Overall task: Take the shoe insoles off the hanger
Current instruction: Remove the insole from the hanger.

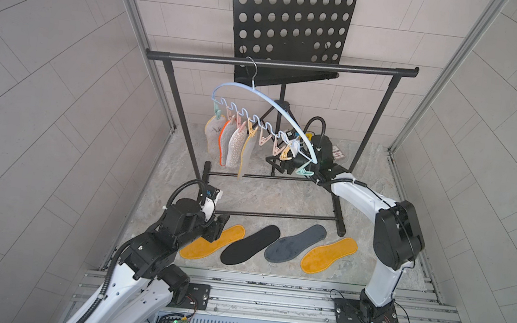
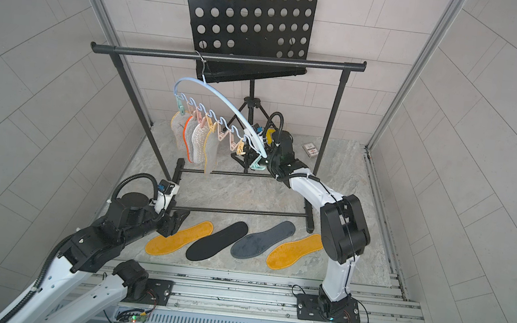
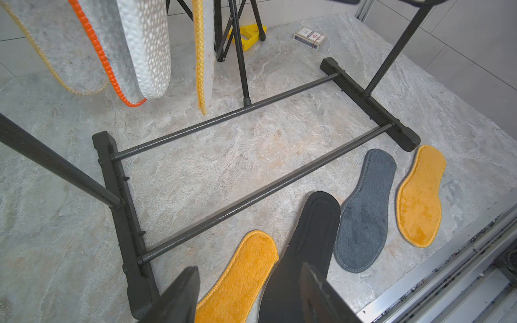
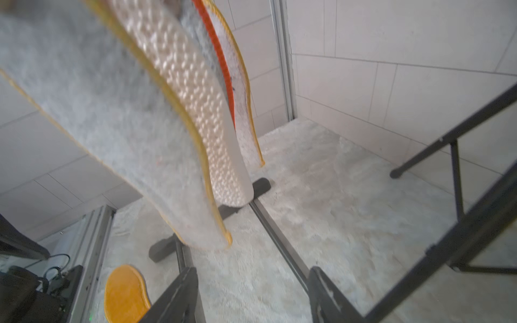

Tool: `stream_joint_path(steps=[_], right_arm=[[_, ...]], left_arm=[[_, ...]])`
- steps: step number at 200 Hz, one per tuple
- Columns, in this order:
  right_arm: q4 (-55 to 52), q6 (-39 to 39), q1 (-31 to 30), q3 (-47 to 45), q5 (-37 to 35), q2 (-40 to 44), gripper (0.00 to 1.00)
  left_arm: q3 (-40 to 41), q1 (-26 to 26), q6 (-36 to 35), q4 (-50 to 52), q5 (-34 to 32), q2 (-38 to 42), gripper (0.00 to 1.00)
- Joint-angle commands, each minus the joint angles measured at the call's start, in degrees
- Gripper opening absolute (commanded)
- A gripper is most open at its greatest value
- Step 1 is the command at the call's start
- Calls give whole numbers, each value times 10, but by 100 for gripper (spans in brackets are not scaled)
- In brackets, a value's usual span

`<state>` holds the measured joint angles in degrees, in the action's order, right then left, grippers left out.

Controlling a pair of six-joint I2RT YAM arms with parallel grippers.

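Insoles (image 1: 234,148): four hang at the hanger's (image 1: 270,99) left end, four lie near.
Left gripper (image 3: 247,293) and right gripper (image 4: 251,293) gape empty; we pinch the rightmost hanging one low, pull down.

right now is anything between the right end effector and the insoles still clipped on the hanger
Nothing visible does. In the right wrist view the open right end effector faces the nearest yellow-edged insole with only empty space between; the empty clips do not show in that gap.
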<state>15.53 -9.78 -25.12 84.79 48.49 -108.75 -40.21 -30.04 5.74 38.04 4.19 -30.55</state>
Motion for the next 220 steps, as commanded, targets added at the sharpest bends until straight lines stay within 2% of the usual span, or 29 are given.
stream_joint_path(steps=[1, 47, 125, 193, 220], right_arm=[[92, -64, 4, 57, 77, -40, 68], [75, -67, -3, 145, 131, -76, 72], [54, -61, -43, 163, 200, -66, 70], [121, -110, -68, 108, 202, -44, 58], [176, -161, -67, 103, 195, -54, 44]], left_arm=[[2, -3, 1, 0, -4, 5, 63], [2, -4, 0, -1, 4, -6, 63], [1, -4, -2, -4, 12, -20, 63], [2, -5, -3, -5, 17, -17, 63], [1, -5, -3, -4, 17, -19, 63]])
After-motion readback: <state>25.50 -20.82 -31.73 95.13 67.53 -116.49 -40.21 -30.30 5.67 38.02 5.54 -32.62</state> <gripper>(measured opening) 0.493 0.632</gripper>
